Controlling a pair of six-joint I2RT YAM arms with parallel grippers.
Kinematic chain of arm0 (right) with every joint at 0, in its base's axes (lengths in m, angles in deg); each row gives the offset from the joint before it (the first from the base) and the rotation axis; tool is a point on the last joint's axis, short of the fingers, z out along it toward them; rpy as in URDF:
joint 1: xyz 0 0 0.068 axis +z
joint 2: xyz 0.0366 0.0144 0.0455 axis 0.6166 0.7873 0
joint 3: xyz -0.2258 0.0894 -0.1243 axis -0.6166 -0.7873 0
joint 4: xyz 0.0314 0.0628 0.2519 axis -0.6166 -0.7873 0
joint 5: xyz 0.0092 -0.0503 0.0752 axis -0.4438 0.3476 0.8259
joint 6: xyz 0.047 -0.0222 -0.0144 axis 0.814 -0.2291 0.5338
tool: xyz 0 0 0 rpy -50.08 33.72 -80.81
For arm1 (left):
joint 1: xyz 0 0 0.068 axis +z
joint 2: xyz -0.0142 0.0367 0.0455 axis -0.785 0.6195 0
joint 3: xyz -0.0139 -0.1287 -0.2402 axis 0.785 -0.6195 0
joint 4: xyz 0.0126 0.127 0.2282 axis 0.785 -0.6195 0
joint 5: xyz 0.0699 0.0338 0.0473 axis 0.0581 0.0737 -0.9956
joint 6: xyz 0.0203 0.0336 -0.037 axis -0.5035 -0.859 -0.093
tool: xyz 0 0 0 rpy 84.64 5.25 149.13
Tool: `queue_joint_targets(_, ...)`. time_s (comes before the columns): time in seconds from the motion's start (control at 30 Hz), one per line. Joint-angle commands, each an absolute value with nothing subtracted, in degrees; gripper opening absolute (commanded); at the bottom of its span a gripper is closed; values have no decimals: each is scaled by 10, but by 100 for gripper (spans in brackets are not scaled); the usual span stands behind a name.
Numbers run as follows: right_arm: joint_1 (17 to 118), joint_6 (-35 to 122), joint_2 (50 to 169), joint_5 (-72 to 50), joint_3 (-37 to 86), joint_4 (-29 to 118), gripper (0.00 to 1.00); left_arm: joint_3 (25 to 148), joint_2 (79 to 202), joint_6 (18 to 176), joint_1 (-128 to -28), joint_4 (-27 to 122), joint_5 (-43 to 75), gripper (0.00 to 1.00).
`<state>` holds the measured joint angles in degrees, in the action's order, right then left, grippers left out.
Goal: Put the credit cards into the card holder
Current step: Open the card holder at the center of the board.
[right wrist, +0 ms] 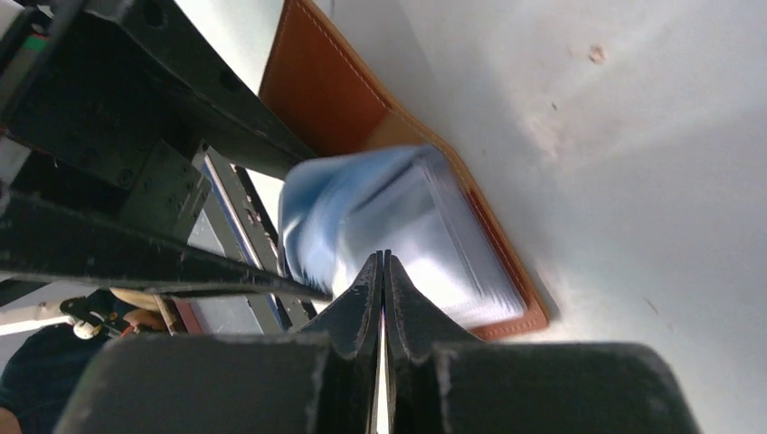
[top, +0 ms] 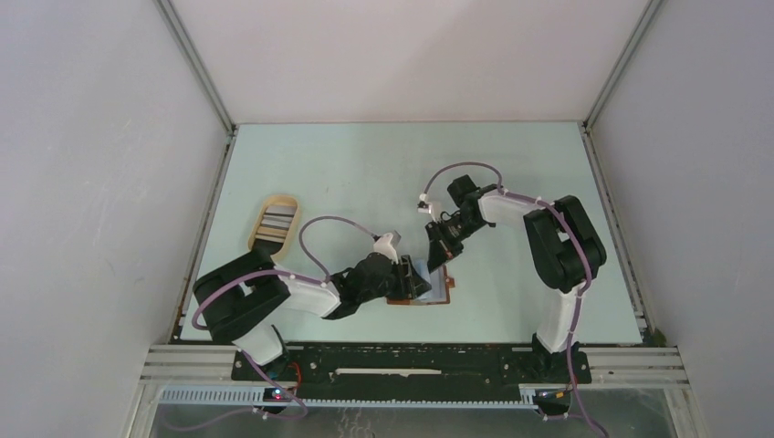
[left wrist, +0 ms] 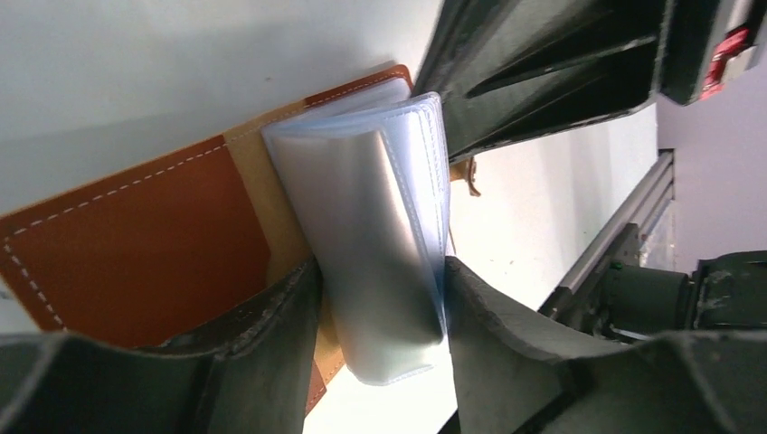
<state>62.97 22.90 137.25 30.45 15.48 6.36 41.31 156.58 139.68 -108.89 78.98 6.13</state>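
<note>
The card holder (left wrist: 136,244) lay open on the table (top: 365,173), its clear sleeves (left wrist: 380,181) clamped in the left pincer (left wrist: 380,280). The right pincer (right wrist: 383,267), fingers pressed together, hovered just beside them, nothing visibly held.

Lab robot cell: white panel walls (top: 91,182), aluminium frame rails (top: 194,64), pale green tabletop (top: 365,164).

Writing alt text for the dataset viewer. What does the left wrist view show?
The left gripper appears to pinch the bowed stack of clear sleeves between its two dark fingers. The sleeves belong to the open brown card holder, which lies on the pale table. Dark hardware of the right arm fills the upper right.
</note>
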Motion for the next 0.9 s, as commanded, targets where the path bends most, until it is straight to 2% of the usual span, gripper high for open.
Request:
queue_joint_targets(0.0,648,247,1393,339,184,75,8,391,1570,1414,-1084,844,98,58)
queue_joint_targets(0.17,661,247,1402,381,192,71,9,384,1537,1415,-1081,807,80,66)
queue_joint_targets(0.33,679,244,1406,417,197,66,10,384,1491,1403,-1081,735,30,78)
queue_joint_targets(0.53,685,274,1420,431,200,86,12,377,1438,1393,-1082,680,0,80)
queue_joint_targets(0.7,703,309,1434,402,200,117,13,362,1347,1390,-1090,577,-55,79)
queue_joint_targets(0.87,718,328,1439,365,203,135,14,350,1256,1375,-1094,533,-63,71)
